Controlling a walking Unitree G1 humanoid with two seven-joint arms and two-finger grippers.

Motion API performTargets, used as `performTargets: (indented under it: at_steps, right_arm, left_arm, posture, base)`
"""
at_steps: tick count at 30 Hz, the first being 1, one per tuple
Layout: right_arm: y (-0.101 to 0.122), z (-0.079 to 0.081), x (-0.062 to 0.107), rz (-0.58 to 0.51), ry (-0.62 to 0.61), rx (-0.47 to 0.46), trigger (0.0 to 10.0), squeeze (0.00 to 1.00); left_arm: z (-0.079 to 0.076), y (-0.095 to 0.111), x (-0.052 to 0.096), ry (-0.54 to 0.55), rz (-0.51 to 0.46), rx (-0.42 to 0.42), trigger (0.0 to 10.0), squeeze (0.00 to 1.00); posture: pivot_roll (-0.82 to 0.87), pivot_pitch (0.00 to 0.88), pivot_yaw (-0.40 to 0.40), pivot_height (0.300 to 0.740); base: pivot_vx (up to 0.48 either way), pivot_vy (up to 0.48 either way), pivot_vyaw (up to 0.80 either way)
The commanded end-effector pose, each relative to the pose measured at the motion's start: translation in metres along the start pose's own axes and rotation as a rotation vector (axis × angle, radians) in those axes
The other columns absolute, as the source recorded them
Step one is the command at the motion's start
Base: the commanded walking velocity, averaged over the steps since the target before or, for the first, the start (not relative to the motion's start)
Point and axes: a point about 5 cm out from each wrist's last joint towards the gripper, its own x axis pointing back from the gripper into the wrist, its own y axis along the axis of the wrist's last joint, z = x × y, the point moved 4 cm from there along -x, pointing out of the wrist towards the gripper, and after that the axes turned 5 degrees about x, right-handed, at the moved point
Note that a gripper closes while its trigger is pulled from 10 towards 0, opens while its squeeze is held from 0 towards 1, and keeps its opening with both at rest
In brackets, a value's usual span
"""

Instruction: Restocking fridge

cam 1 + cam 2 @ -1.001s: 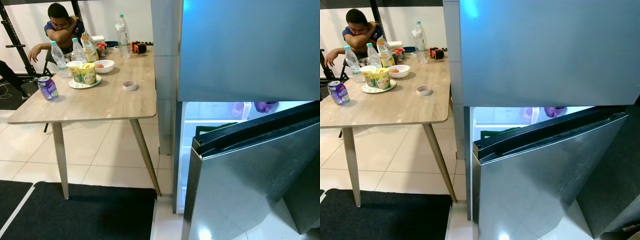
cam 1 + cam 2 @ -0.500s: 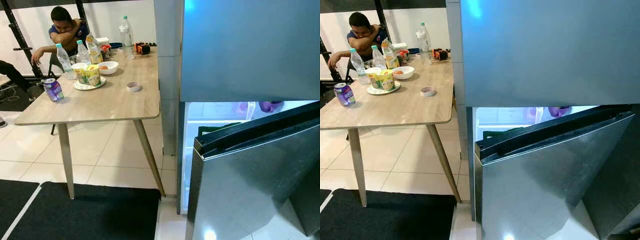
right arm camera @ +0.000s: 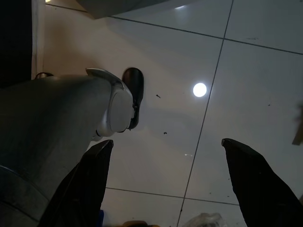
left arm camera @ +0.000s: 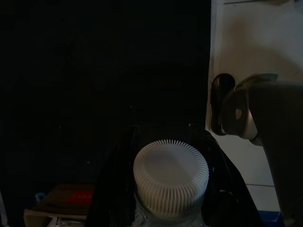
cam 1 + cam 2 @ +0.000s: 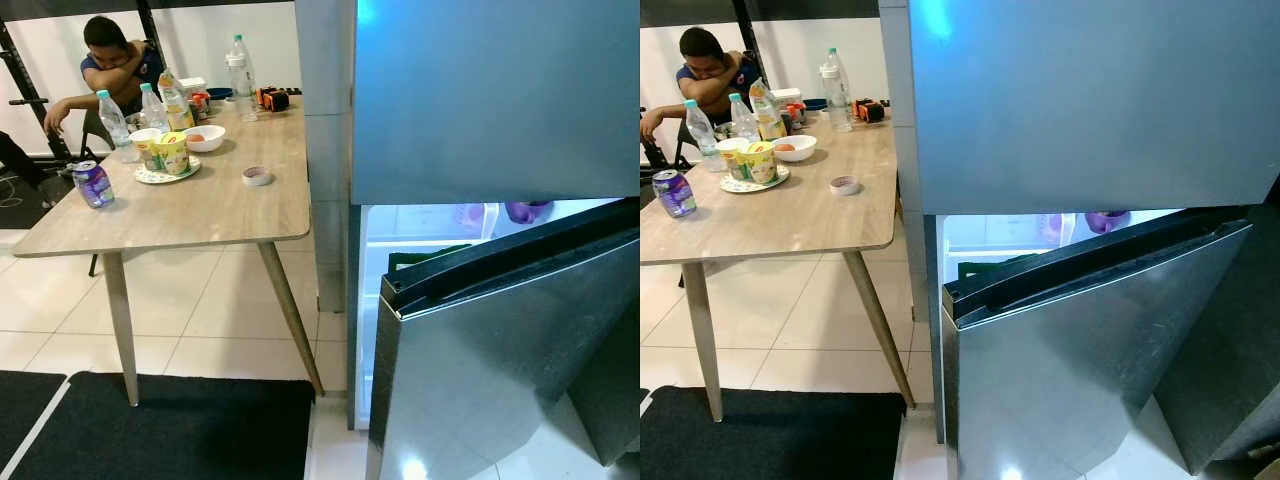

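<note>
Steel fridge (image 5: 500, 100), lower door (image 5: 1080, 350) ajar; my left claw (image 4: 170, 208) clamps a white-capped bottle (image 4: 170, 177), right claw (image 3: 170, 189) spread above tiles (image 3: 236, 71).

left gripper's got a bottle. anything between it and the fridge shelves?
Yes. The lower fridge door is only part-open and leans across the lit compartment. The bottle sits in the left gripper, hanging low.

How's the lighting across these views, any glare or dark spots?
Head views: bright and sharp, glare spot on the fridge door. Left wrist view: nearly black, a white ribbed cap lit between the fingers. Right wrist view: lamp reflection glaring on the floor tile.
</note>
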Motion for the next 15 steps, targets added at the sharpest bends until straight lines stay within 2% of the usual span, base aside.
performTargets:
  at_steps: [1,9,15]
  right_arm:
    - [-0.004,-0.001,0.0,0.011,-0.007,-0.001,10.0,0.0]
    - [-0.013,0.004,0.001,0.027,0.003,-0.017,10.0,0.0]
    - [-0.015,0.006,0.0,0.04,0.011,0.004,10.0,0.0]
  left_arm:
    - [-0.001,-0.003,0.0,-0.001,0.009,0.005,10.0,0.0]
    - [-0.007,-0.002,-0.001,-0.014,0.005,0.013,10.0,0.0]
    - [-0.008,0.0,-0.001,-0.016,0.001,0.01,10.0,0.0]
  posture:
    - [-0.08,0.01,0.019,0.74]
    - [-0.08,0.006,0.02,0.74]
    - [-0.08,0.0,0.011,0.74]
  base:
    - [0.0,0.0,0.0]
    - [0.0,0.0,0.0]
    - [0.0,0.0,0.0]
